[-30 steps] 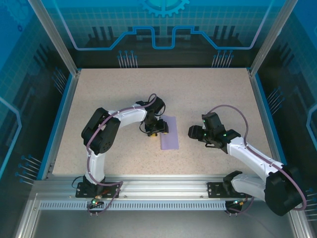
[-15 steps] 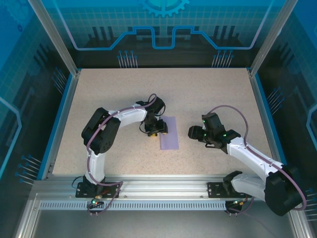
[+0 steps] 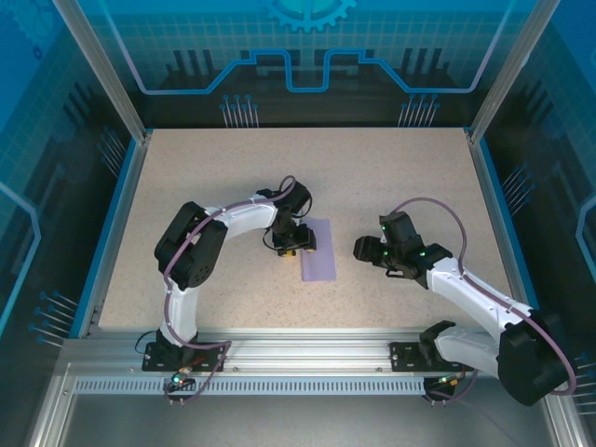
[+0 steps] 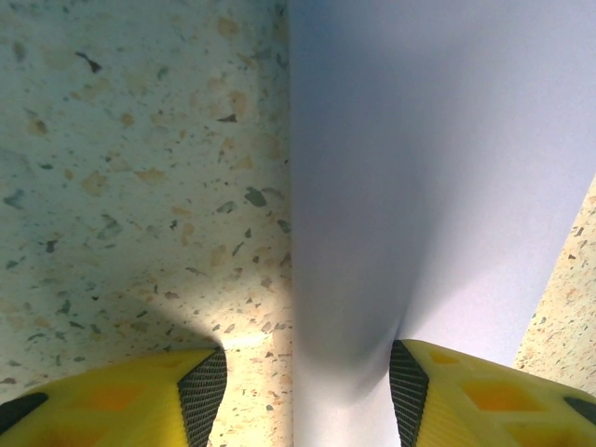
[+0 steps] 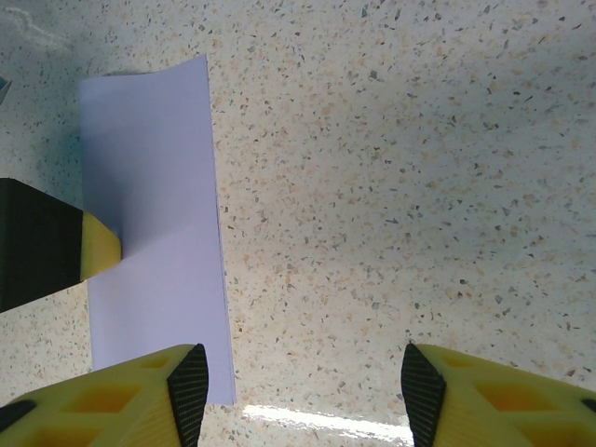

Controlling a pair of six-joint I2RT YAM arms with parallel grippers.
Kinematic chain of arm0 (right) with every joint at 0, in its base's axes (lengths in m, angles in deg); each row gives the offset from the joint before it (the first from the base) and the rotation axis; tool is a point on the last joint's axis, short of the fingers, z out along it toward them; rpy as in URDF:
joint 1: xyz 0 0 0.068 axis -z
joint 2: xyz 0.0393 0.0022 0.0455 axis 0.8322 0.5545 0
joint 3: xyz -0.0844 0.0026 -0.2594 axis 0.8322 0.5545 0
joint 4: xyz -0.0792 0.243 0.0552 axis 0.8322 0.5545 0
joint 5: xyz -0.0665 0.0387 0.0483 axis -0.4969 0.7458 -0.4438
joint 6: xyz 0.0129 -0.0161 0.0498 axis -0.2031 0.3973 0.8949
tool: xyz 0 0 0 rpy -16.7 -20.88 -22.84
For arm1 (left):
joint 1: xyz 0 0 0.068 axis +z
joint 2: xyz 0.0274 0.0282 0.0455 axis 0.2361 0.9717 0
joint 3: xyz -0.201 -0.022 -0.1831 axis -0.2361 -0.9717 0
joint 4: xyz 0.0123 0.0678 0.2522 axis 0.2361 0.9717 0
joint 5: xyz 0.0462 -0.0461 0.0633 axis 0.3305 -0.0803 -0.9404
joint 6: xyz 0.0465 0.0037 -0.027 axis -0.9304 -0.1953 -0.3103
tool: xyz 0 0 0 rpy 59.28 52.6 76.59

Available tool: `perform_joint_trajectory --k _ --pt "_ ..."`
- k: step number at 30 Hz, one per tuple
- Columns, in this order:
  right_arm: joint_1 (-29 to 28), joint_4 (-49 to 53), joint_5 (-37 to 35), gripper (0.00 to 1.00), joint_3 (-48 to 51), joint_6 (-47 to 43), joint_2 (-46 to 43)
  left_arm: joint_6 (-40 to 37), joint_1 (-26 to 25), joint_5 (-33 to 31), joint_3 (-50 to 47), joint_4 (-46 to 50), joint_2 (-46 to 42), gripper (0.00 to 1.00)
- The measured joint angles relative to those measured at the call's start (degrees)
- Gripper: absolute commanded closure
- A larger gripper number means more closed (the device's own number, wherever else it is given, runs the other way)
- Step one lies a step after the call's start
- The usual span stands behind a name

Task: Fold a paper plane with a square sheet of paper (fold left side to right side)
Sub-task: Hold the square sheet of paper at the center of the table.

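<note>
The sheet of paper (image 3: 319, 249) lies mid-table as a narrow pale lavender rectangle, doubled over, not in the shape of a paper plane. My left gripper (image 3: 294, 240) stands low at its left long edge. In the left wrist view the paper (image 4: 428, 168) runs away from the open left gripper (image 4: 305, 400); its straight left edge passes between the fingers, and the right pad (image 4: 402, 391) rests on the sheet. My right gripper (image 3: 361, 249) hovers open to the right. In the right wrist view the right gripper (image 5: 303, 396) is over bare table, just right of the paper (image 5: 154, 186).
The speckled tabletop (image 3: 214, 186) is bordered by blue rails (image 3: 118, 219) and aluminium posts. The left arm's yellow fingertip (image 5: 98, 247) presses on the paper's far side in the right wrist view. Open table lies behind and in front of the sheet.
</note>
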Motion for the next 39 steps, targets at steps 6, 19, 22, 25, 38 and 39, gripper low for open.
perform_joint_trajectory --k 6,19,22,25,38,39 --pt "0.00 -0.07 0.28 0.40 0.00 0.00 0.07 0.00 -0.02 -0.02 0.55 0.66 0.33 0.44" --pt "0.00 -0.48 1.55 0.40 0.00 0.00 1.38 0.00 -0.02 0.00 1.25 1.31 0.81 0.44" --pt "0.00 -0.48 1.66 0.40 0.00 0.00 1.62 0.00 -0.02 0.00 1.33 1.49 0.96 0.44" --pt "0.00 -0.52 1.77 0.40 0.00 0.00 1.88 0.00 -0.02 0.00 1.36 1.49 0.96 0.44" --pt "0.00 -4.35 5.79 0.53 0.00 0.31 4.46 -0.02 -0.02 0.00 1.38 1.53 0.96 0.44" --pt "0.00 -5.66 6.93 0.60 0.00 0.50 5.53 -0.02 -0.02 0.00 1.38 1.53 0.96 0.44"
